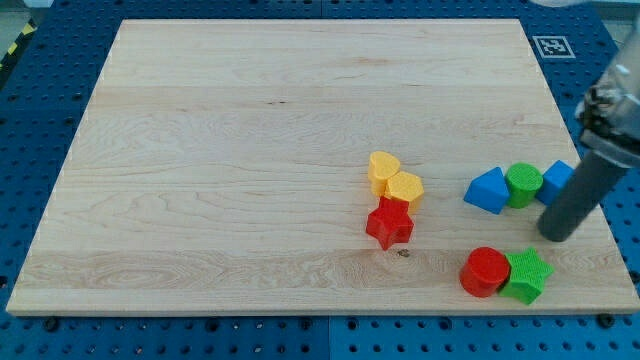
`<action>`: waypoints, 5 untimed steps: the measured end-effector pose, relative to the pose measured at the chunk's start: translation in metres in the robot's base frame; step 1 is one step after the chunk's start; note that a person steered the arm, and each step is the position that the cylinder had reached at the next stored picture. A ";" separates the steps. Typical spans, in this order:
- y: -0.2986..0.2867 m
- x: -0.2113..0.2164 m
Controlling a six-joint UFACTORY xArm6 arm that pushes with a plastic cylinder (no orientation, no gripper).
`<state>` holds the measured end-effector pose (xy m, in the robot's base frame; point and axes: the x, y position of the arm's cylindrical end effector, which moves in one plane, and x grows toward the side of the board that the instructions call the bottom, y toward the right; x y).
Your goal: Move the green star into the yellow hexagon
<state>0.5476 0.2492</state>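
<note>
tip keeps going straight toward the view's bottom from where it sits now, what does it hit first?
Probably the green star. My tip sits just above and right of it, so it may only clip the star's right points or slip past; depth is unclear. The red cylinder lies beyond, touching the star's left.

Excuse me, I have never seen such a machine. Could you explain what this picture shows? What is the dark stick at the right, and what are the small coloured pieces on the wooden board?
One camera looks down at a wooden board. The dark stick is the end of a robot arm. It grips nothing; my tip only pushes pieces. Nothing is held.

Near the middle lie a yellow heart, a yellow hexagon and a red star, close together. At the view's right, in a row, are a blue block, a green round block and another blue block. Lower are a red round block and the green star, just below my tip.
</note>
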 end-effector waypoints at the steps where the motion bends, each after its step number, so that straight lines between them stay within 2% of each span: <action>1: 0.036 0.011; 2: 0.042 0.060; 5: -0.019 0.069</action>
<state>0.6163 0.2299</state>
